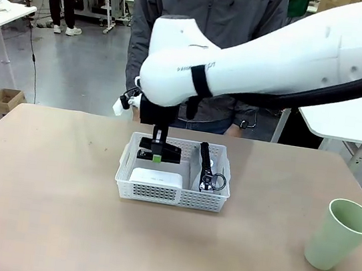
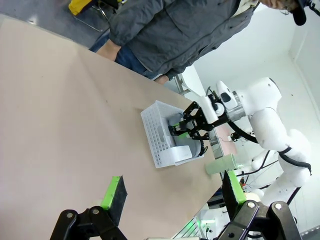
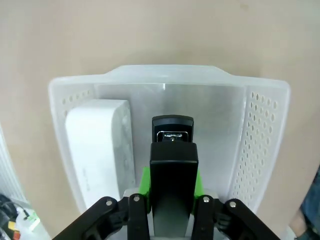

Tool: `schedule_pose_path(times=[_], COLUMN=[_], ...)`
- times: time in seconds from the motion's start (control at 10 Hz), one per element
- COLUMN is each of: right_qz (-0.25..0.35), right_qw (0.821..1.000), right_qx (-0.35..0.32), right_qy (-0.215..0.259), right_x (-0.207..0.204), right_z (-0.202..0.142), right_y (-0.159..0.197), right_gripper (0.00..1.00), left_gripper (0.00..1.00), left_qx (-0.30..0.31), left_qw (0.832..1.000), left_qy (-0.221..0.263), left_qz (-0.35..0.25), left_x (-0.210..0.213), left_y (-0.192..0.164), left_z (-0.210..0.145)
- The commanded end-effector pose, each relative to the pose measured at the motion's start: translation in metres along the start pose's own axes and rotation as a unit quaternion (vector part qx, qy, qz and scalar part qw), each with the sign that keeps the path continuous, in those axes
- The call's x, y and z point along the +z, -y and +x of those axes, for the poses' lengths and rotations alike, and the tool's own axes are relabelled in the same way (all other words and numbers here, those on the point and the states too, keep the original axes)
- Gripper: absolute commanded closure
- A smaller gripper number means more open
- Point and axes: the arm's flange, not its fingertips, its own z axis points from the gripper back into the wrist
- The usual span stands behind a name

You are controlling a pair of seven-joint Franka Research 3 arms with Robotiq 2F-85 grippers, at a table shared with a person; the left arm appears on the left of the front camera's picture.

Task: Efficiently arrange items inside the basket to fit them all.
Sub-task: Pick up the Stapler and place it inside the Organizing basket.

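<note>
Right wrist view: right gripper (image 3: pixel 171 192) pinches the slim black stapler (image 3: pixel 172 165) above the shallow white perforated plastic basket (image 3: pixel 260 130); lower it flat beside the small white rectangular box (image 3: pixel 100 145). Left gripper (image 2: pixel 172 192) hangs spread.

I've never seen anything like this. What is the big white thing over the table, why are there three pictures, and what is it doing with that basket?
The big white shape is a robot arm, the robot's right one, reaching in from the right. It ends in the right gripper, a two-fingered claw with green pads. The wide picture comes from a fixed camera looking across the table at a person standing on the far side. The other two come from small cameras on each wrist.

On the table sits a white basket holding a white box and a grey pouch with a metal ring. The right gripper is shut on a black stapler, holding it over the basket's bare middle. A pale green cup stands outside, to the right. The left gripper hangs open, away from the basket.
</note>
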Motion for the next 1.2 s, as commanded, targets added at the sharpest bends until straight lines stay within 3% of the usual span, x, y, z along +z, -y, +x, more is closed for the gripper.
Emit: schedule_pose_path(times=[0.0,0.4,1.0,1.1], right_qz=[-0.025,-0.014,-0.013,-0.012], right_qw=[0.999,0.999,0.998,0.998], right_qx=[-0.033,-0.029,-0.034,-0.036], right_qy=[-0.028,-0.043,-0.048,-0.050], right_x=[-0.013,-0.038,-0.042,-0.042], right_z=[0.023,0.018,0.015,0.015], right_y=[0.007,0.013,0.016,0.016], right_gripper=[0.63,0.63,0.63,0.04], left_gripper=[0.00,0.00,0.00,0.00], left_qx=[-0.006,-0.006,-0.006,-0.006], left_qw=[1.000,1.000,1.000,1.000], left_qy=[-0.005,-0.005,-0.005,-0.005], left_qz=[-0.004,-0.004,-0.004,-0.004], left_x=[0.003,0.003,0.003,0.003], left_y=[0.001,0.001,0.001,0.001], left_z=[-0.001,-0.001,-0.001,-0.001])
